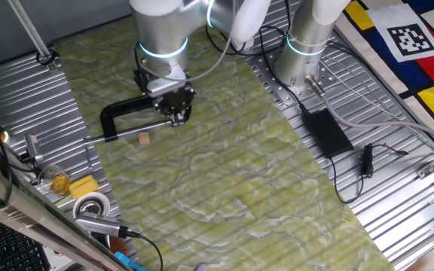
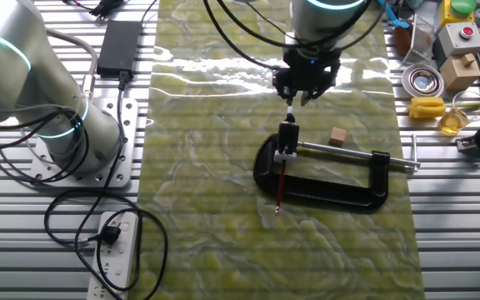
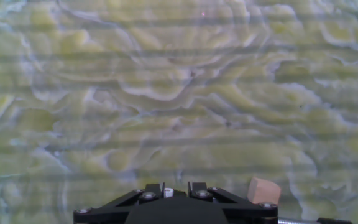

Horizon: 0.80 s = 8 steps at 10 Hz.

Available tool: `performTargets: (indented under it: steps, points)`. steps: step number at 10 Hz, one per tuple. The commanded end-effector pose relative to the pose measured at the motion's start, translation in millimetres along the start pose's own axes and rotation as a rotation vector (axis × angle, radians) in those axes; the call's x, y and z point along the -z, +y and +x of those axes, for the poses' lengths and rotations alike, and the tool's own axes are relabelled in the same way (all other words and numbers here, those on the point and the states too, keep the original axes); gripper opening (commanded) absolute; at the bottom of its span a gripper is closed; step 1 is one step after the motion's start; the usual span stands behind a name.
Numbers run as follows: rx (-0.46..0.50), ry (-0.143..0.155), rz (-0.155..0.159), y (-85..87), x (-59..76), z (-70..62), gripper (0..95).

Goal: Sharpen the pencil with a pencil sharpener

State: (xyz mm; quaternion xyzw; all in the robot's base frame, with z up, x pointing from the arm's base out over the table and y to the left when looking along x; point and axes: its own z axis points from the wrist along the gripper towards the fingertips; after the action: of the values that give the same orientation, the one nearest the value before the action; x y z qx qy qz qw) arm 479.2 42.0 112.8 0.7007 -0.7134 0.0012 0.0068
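Observation:
A thin dark-red pencil [image 2: 280, 182] lies across the frame of the black C-shaped clamp [image 2: 323, 193], its far end in a small black-and-white sharpener [image 2: 287, 137] at the clamp's jaw. The clamp's silver screw rod [image 2: 348, 155] also shows as a pale stick in one fixed view [image 1: 123, 136]. My gripper [image 2: 300, 100] hangs just beyond the sharpener, fingers a little apart, gripping nothing. In one fixed view the gripper [image 1: 178, 117] hides the pencil beside the clamp [image 1: 123, 111]. In the hand view my gripper [image 3: 174, 190] frames a small white part; the pencil is out of view.
A small wooden block [image 2: 337, 137] lies by the screw rod and shows in the hand view [image 3: 264, 190]. A tape roll [image 2: 422, 81], a yellow object [image 2: 427, 107] and boxes sit beside the mat. A power brick [image 2: 117, 42], cables and a second arm's base [image 2: 73, 133] stand on the other side.

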Motion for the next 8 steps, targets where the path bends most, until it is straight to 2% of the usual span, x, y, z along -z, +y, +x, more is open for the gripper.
performTargets:
  steps: [1,8]
  points:
    - [0.002,-0.004,0.000,-0.1,-2.8,0.7,19.0]
    - [0.000,-0.012,-0.007,6.0,-5.6,-1.9,19.0]
